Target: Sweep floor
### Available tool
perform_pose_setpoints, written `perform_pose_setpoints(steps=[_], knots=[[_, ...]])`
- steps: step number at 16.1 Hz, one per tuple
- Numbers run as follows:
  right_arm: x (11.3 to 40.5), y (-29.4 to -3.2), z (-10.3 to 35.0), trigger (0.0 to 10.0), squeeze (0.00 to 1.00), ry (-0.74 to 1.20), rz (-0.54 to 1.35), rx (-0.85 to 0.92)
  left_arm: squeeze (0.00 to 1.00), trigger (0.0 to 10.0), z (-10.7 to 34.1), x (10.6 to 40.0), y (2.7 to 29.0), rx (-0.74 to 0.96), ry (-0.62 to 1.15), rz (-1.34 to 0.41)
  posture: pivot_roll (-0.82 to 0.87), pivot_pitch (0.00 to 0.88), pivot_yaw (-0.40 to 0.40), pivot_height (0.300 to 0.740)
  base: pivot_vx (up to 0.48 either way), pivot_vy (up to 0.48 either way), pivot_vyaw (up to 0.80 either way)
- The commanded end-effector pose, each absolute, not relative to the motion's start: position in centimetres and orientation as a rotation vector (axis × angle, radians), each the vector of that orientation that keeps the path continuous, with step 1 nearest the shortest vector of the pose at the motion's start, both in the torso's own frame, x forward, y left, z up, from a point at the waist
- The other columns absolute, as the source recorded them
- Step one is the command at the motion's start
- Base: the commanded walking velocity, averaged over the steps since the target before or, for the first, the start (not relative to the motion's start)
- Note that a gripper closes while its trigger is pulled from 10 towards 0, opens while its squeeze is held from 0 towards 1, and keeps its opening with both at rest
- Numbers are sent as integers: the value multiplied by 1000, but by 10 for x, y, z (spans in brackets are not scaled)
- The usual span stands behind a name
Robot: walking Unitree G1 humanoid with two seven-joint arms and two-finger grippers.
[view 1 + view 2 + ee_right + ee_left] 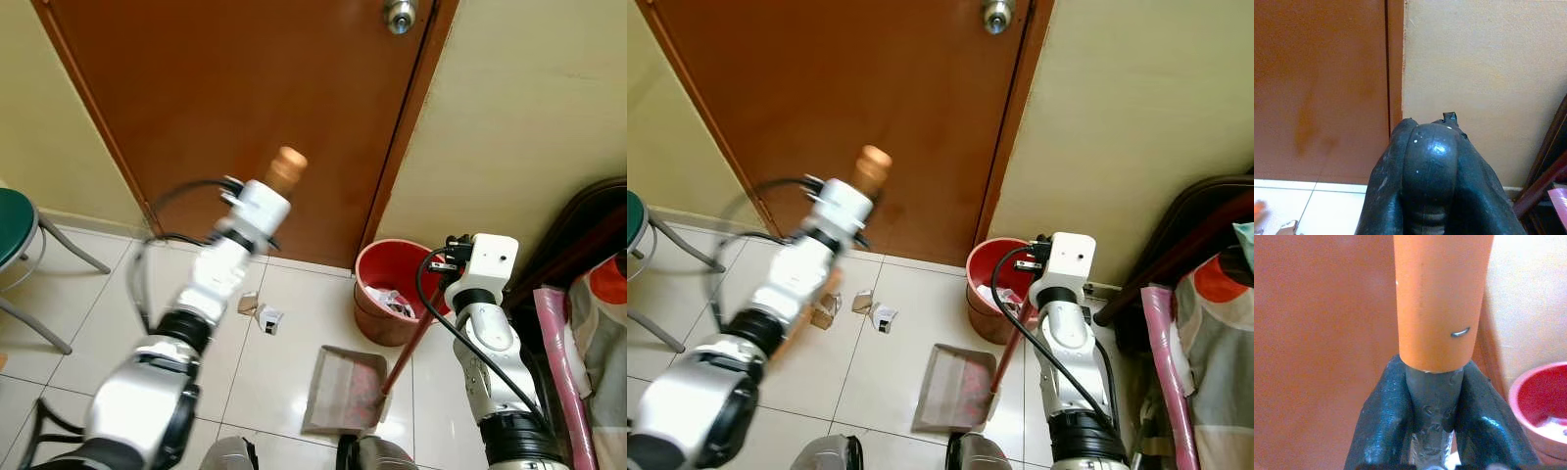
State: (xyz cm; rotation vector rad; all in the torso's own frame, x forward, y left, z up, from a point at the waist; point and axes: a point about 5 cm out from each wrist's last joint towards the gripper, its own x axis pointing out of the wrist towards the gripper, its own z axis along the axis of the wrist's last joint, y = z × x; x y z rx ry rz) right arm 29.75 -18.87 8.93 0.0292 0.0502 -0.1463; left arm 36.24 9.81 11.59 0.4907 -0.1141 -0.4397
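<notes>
We pinch the stiff, light broom handle (pixel 1442 303) in our left gripper (pixel 1435 396); our right gripper (pixel 1432 161) clamps the dustpan handle (pixel 407 348).

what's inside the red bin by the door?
The red bin holds some pale crumpled trash near its bottom. Its near wall hides the rest of the inside.

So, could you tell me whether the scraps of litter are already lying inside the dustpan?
No, the litter scraps lie on the white floor tiles, apart from the dustpan and to its left.
</notes>
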Motion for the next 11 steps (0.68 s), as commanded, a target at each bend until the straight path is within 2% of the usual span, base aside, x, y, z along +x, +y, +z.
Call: perform_pose_setpoints(steps=[1,6,7,11], knots=[[298,-192,99,10000,0,10,-165,28,0,10000,123,362,81,522,-161,-523,-73,101,-17,740,0,0,0],[299,-190,99,10000,0,10,-164,25,0,10000,96,339,45,351,-80,-711,-71,100,-15,740,0,0,0],[300,-191,100,10000,0,10,-164,15,0,10000,92,332,37,272,-49,-815,-67,101,-20,740,0,0,0],[304,-207,97,10000,0,45,-248,-90,0,10000,88,316,36,146,-49,-985,-47,105,-29,740,0,0,0]])
